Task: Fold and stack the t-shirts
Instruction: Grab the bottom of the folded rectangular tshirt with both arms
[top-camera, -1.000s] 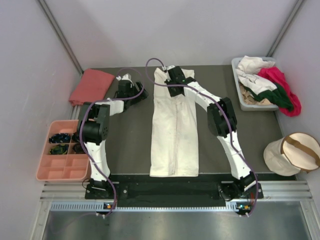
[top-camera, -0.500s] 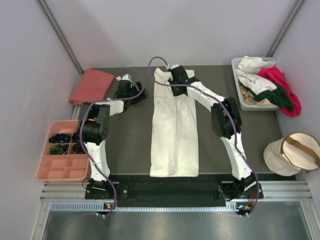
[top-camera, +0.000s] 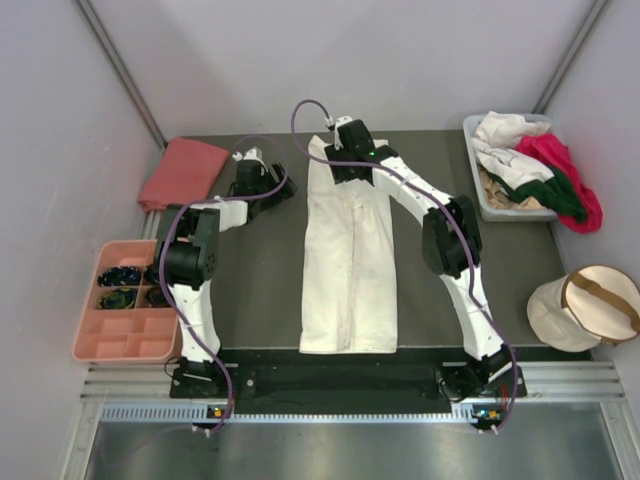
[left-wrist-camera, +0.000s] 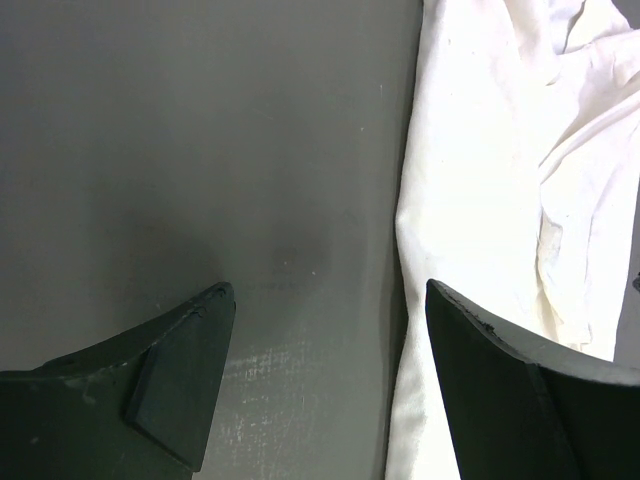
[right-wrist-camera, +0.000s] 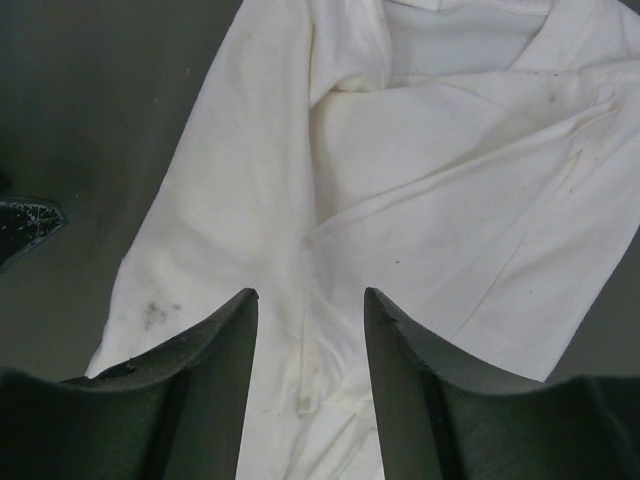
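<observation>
A large cream-white t-shirt lies folded into a long strip down the middle of the table. My right gripper is open just above its far collar end; in the right wrist view the gripper has creased shirt cloth under its parted jaws. My left gripper is open and empty over bare table left of the shirt; in the left wrist view the gripper has the shirt's edge beside its right finger. A folded salmon-pink t-shirt lies at the far left.
A grey bin at the far right holds white, magenta and dark green shirts. A round beige pouch sits at the right. A pink compartment tray sits at the left edge. Grey walls close in the back and sides.
My right gripper has shifted slightly farther up the shirt's collar end, and its cable has swung with it. The left arm and the shirt have not moved.
</observation>
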